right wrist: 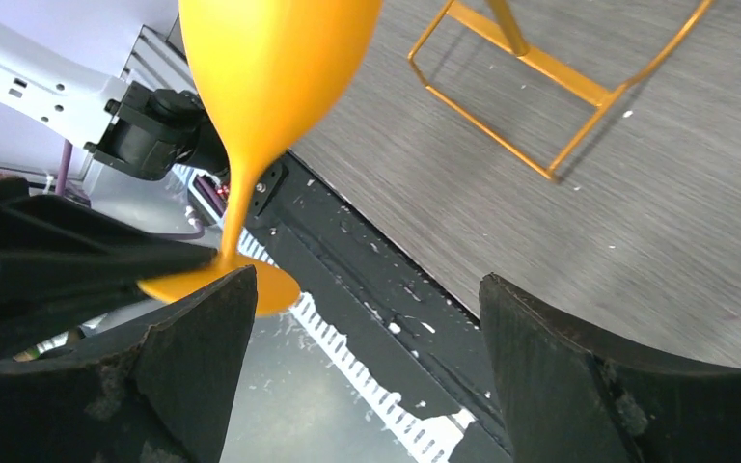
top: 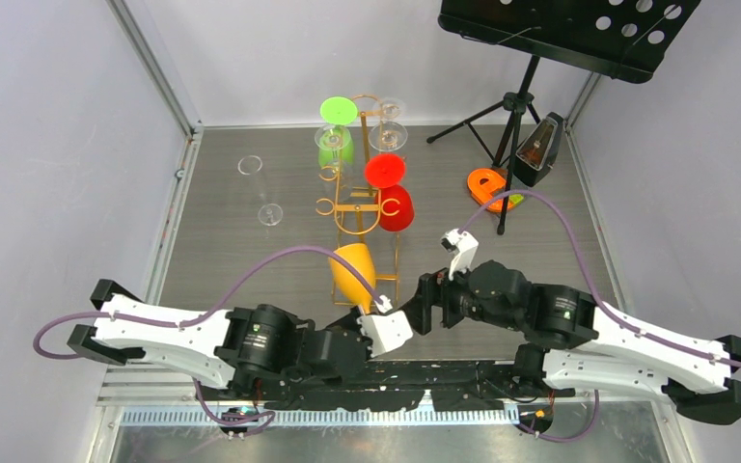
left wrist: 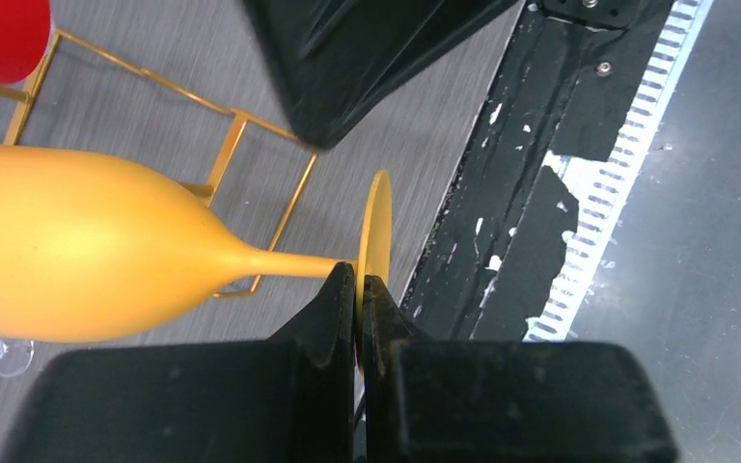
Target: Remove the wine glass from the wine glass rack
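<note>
The gold wire wine glass rack [top: 362, 207] stands mid-table with a green glass [top: 336, 145], a red glass [top: 394, 203] and a clear glass [top: 388, 130] hanging on its hooks. My left gripper [top: 386, 309] is shut on the foot disc [left wrist: 376, 231] of a yellow wine glass [top: 352, 275]. It holds the glass lying sideways, bowl [left wrist: 77, 251] over the near end of the rack's base [left wrist: 241, 130]. My right gripper [top: 441, 275] is open and empty just right of the glass. In the right wrist view the yellow glass [right wrist: 270, 77] lies beyond its left finger [right wrist: 193, 347].
A clear glass [top: 268, 214] lies on the table left of the rack. A black tripod music stand [top: 560, 29], a metronome [top: 540, 149] and an orange object [top: 490, 183] sit at the back right. A black taped strip [left wrist: 540, 193] runs along the table's near edge.
</note>
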Action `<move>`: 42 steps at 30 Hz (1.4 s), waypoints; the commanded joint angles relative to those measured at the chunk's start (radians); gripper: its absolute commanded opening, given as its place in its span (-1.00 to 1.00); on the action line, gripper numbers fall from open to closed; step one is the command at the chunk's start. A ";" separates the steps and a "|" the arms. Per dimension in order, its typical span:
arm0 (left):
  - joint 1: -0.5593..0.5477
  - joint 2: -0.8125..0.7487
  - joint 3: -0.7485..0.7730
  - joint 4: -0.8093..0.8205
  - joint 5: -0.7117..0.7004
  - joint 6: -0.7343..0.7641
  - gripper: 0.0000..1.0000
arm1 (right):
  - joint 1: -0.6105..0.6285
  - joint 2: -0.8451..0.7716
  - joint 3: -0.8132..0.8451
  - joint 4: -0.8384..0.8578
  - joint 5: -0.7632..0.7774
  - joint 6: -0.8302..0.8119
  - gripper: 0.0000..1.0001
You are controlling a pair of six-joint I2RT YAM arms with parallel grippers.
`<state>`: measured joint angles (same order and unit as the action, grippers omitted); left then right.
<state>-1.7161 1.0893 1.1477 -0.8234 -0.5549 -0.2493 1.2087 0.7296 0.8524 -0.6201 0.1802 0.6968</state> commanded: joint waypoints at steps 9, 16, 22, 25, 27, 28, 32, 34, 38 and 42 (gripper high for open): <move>-0.104 0.094 -0.006 0.137 -0.081 -0.014 -1.00 | -0.002 0.123 -0.058 0.277 -0.196 0.108 0.73; -0.125 0.106 -0.024 0.174 -0.147 -0.024 -1.00 | -0.002 0.162 -0.105 0.376 -0.264 0.152 0.60; -0.129 0.081 -0.047 0.198 -0.185 -0.029 -1.00 | -0.001 0.185 -0.132 0.422 -0.298 0.174 0.39; -0.136 0.070 -0.062 0.219 -0.189 -0.032 -1.00 | -0.002 0.192 -0.146 0.442 -0.309 0.183 0.23; -0.137 0.062 -0.070 0.233 -0.189 -0.033 -1.00 | -0.001 0.196 -0.152 0.456 -0.314 0.188 0.01; -0.139 0.058 -0.073 0.237 -0.190 -0.034 -1.00 | -0.001 0.198 -0.154 0.461 -0.315 0.190 -0.13; -0.148 0.047 -0.085 0.254 -0.192 -0.032 -1.00 | -0.002 0.201 -0.156 0.473 -0.318 0.194 -0.50; -0.151 0.045 -0.090 0.259 -0.190 -0.033 -1.00 | -0.001 0.202 -0.155 0.475 -0.319 0.194 -0.71; -0.151 0.041 -0.100 0.259 -0.175 -0.045 -1.00 | -0.001 0.199 -0.161 0.481 -0.323 0.188 -0.88; -0.152 0.031 -0.117 0.267 -0.158 -0.061 -0.58 | -0.001 0.186 -0.183 0.506 -0.326 0.186 -0.88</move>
<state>-1.8580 1.1561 1.0439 -0.6247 -0.7151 -0.2726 1.2087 0.9302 0.6827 -0.1871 -0.1406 0.8921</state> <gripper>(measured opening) 0.065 0.179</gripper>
